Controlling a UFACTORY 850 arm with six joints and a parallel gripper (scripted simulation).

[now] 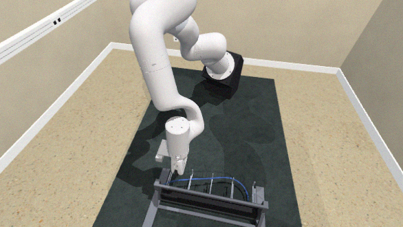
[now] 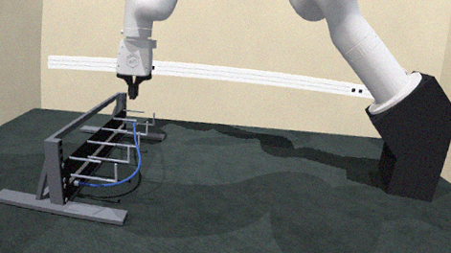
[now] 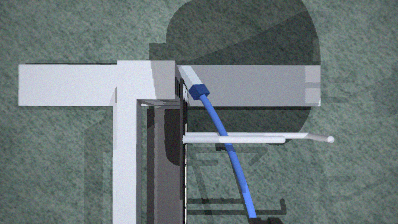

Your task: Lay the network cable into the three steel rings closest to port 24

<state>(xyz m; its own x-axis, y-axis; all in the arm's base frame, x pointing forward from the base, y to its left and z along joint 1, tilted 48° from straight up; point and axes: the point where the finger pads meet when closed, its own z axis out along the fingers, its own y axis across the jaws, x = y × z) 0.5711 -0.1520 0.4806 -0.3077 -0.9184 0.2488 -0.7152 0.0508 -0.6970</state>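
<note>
The blue network cable [image 1: 220, 177] [image 2: 138, 158] [image 3: 235, 165] runs along the back of the grey patch-panel rack [image 1: 206, 195] [image 2: 52, 170] [image 3: 125, 165]. In the wrist view its blue plug [image 3: 198, 91] sits at the panel's end port and the lead crosses over a steel ring rod [image 3: 250, 137]. Further steel rings [image 1: 211, 180] [image 2: 106, 143] stick out from the rack, and the lead passes across several of them in a sagging curve. My gripper [image 1: 178, 170] [image 2: 132, 94] is shut and empty. It hangs just above the rack's end where the plug sits, clear of the lead.
The rack stands on a dark green mat [image 1: 241, 137] [image 2: 246, 202]. The arm's black base [image 1: 223, 73] [image 2: 416, 139] is at the mat's far end. A white wall rail [image 2: 239, 75] runs behind.
</note>
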